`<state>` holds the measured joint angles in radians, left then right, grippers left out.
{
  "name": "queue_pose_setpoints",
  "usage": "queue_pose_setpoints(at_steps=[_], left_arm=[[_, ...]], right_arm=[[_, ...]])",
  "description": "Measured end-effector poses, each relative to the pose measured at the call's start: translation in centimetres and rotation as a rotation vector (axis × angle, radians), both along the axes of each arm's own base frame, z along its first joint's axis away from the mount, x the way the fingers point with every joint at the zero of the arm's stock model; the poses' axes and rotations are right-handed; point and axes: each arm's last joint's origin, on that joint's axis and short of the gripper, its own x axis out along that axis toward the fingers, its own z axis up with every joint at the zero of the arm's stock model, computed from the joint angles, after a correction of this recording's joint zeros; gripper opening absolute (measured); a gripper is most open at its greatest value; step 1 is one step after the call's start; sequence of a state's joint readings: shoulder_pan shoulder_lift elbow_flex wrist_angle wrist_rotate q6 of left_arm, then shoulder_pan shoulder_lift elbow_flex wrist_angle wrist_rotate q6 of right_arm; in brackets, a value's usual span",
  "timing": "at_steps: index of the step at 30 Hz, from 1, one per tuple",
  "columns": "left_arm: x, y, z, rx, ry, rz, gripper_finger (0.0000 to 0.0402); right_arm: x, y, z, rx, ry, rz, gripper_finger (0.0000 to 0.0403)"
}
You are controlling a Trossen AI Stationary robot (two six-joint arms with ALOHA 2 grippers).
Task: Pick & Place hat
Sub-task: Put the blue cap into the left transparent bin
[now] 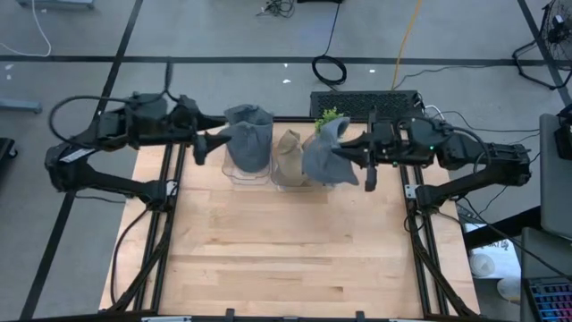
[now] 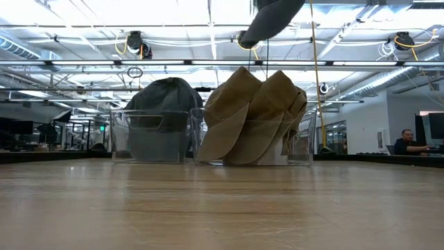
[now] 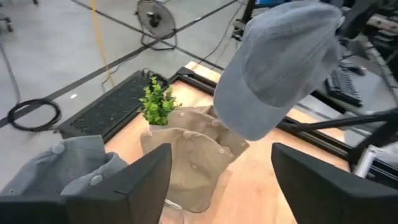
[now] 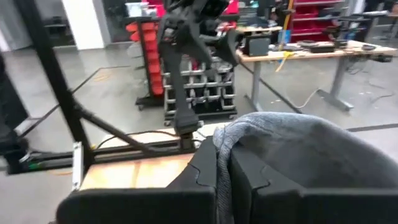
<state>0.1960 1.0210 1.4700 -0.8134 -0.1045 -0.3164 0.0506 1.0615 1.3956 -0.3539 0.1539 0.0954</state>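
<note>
Grey floor [image 1: 223,36] crossed by dark tape lines and cables — red shelves [image 4: 140,56] and a workbench [image 4: 298,56] stand beyond, under ceiling pipes [image 2: 208,64].

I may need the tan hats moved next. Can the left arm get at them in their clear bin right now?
Probably yes. The left pincer is open and empty, and the tan hats lie just ahead of it. The grey hat held by the right pincer hangs above them and could crowd the approach.
</note>
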Motion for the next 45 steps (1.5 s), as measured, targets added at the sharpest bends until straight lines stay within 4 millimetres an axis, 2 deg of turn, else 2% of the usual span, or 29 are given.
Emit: queue_pose_setpoints(at_steps=[6,12,16,23,29,35,45], left_arm=[[-1.2,-0.5,0.5,0.009,-0.032,-0.120,0.0302],[-1.0,-0.8,0.5,-0.017,-0.037,-0.259,0.0295],[-0.5,-0.9,0.3,0.075,-0.017,-0.360,0.0280],[0.1,-1.1,1.4,0.151,-0.041,-0.396,0.0266],[1.8,-1.7,2.7,0.168,-0.053,-0.461,0.0294],[4.1,-2.5,3.0,0.141,-0.024,-0.557,0.0318],[8.0,-4.7,1.8,0.099,-0.007,-0.725,0.0304]], right_arm=[[1.1,1.3,-0.7,-0.003,0.050,0.060,0.0001],[4.0,2.8,0.0,-0.040,0.071,0.158,0.0000],[6.8,3.6,-0.1,-0.046,0.103,0.254,0.0000],[10.2,4.6,-0.6,-0.029,0.132,0.400,0.0000],[12.0,5.1,-0.3,0.001,0.076,0.507,0.0000],[12.9,5.2,-0.6,0.049,0.060,0.565,0.0000],[12.8,5.2,-0.6,0.049,0.058,0.590,0.0000]])
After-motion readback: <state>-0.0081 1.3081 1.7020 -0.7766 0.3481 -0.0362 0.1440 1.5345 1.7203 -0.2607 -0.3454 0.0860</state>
